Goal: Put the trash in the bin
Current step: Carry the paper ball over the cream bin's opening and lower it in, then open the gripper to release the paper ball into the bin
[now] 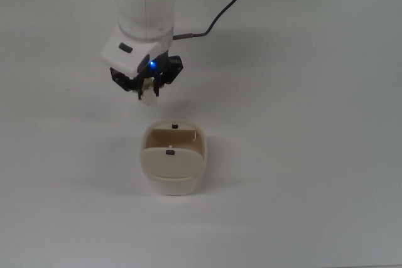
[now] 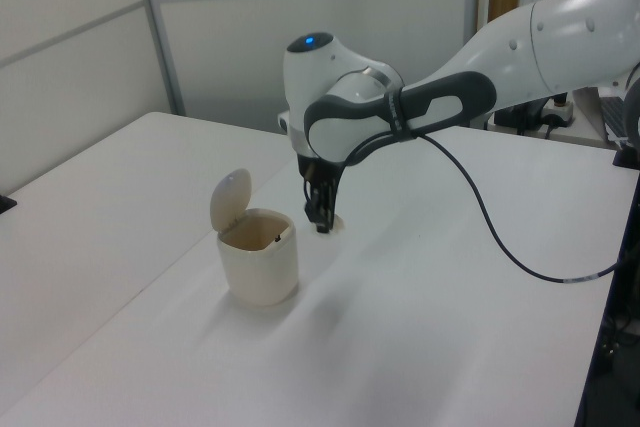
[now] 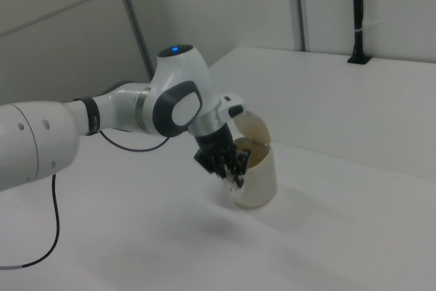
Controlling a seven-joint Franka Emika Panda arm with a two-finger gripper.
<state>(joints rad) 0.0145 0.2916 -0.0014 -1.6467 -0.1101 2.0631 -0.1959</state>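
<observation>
Between the fingers [image 1: 147, 90] sits the trash [image 1: 149, 96], a lumpy off-white wad, beside the open-lidded beige bin [image 1: 173, 166].

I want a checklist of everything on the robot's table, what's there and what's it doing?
Surface: white table, bare around the bin.
Job's things: beige bin, flap lid up, opening showing. Off-white paper wad is held off the table, beside the bin, not over it.
Clutter: nothing seen.
Grippers: gripper points down, jaws shut on the paper wad.
Cables: black cable hangs from the arm.
Surroundings: grey wall panels behind the table.
</observation>
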